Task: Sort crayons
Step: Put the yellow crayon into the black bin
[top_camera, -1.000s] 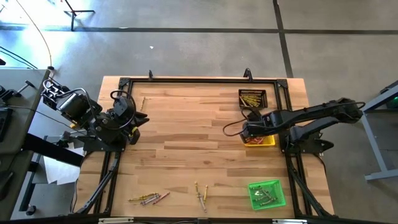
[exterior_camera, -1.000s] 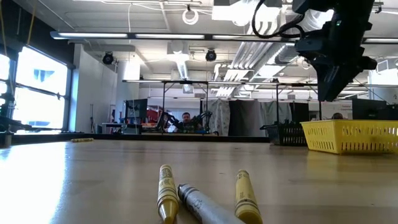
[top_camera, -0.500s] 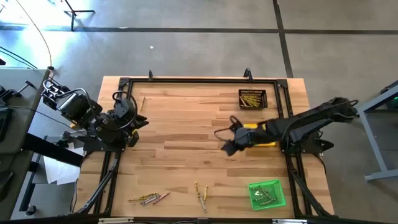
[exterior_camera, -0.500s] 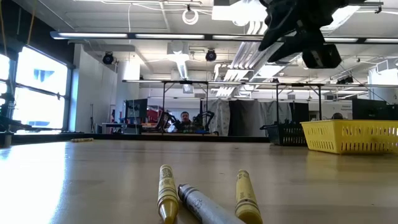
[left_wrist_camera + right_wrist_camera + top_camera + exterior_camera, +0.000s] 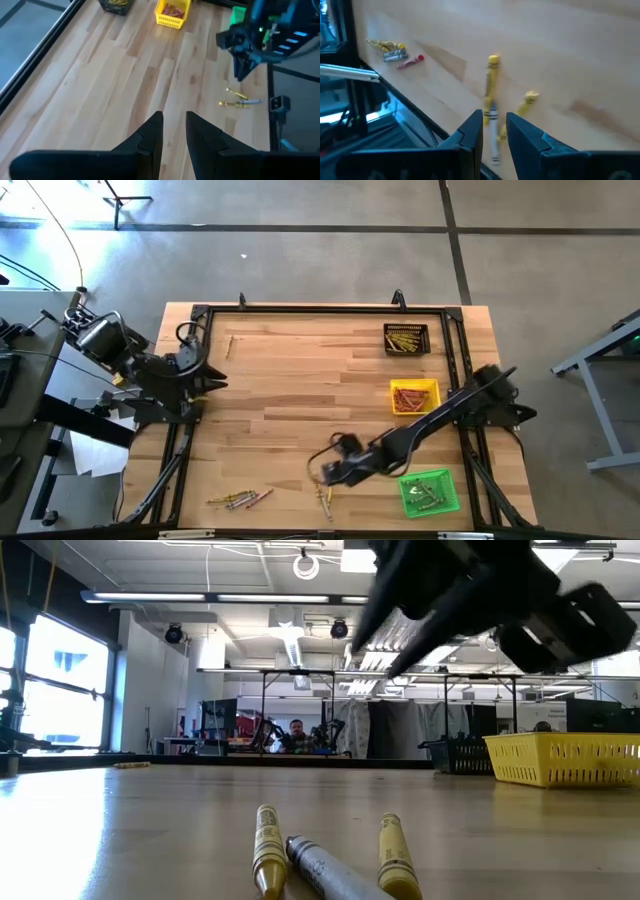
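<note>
Hovering above the front edge of the bench (image 5: 300,400), the right claw (image 5: 330,473) holds its fingers a narrow gap apart, gripping nothing. Just beneath it lie three loose crayons (image 5: 491,95), two yellow and one grey. More crayons (image 5: 240,499) lie toward the front-left corner, and one (image 5: 229,346) lies near the back-left corner. Along the right edge stand a green tray (image 5: 430,491), a yellow tray (image 5: 415,397) and a black tray (image 5: 406,339), each with crayons in it. At the left edge waits the left claw (image 5: 212,380), fingers slightly apart and empty.
</note>
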